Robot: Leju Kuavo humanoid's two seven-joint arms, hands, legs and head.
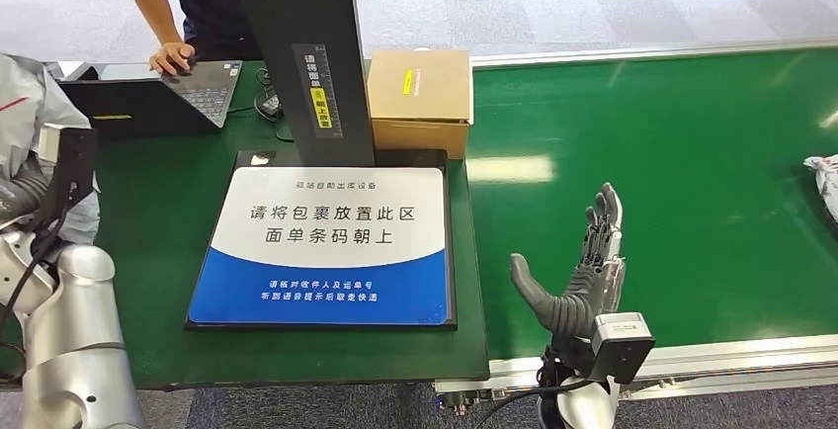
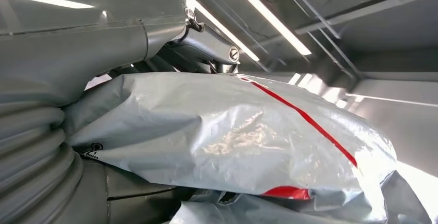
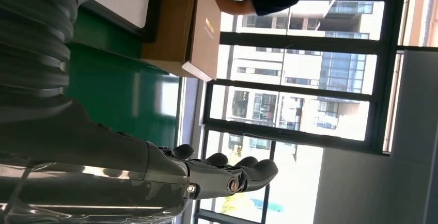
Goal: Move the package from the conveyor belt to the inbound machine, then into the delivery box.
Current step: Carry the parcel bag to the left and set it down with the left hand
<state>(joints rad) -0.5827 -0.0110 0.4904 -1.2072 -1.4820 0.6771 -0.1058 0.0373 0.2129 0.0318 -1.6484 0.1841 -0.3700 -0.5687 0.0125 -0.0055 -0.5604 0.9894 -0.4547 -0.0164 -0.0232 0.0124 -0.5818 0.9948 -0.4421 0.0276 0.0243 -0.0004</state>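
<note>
The green conveyor belt point(image 1: 672, 182) is seen stretching across the right of the scene, with the dark green table point(image 1: 158, 251) set against its left edge. On that table the inbound machine point(image 1: 331, 241) is laid out as a flat white-and-blue scanning pad below a tall black post, and a brown cardboard box point(image 1: 420, 98) is stood just behind it at the far side, next to the belt. At the far left a laptop point(image 1: 203, 88) is being touched by a person's hand point(image 1: 173, 56). The package point(image 2: 232, 131), a crumpled grey plastic mailer with a red stripe, is held by the left hand point(image 2: 51, 79) at the near left, up beside the robot's body and to the left of the pad; its long axis appears to run away from the wrist, though this is hard to judge from so close a view. The pad is therefore to be reached by carrying the package rightward and forward, and the left hand is the nearer one for that. The right hand point(image 1: 583, 271) is held open over the near part of the belt, fingers spread and upright, with nothing in it. A second pale bag point(image 1: 825, 177) is partly seen at the belt's right edge.
</note>
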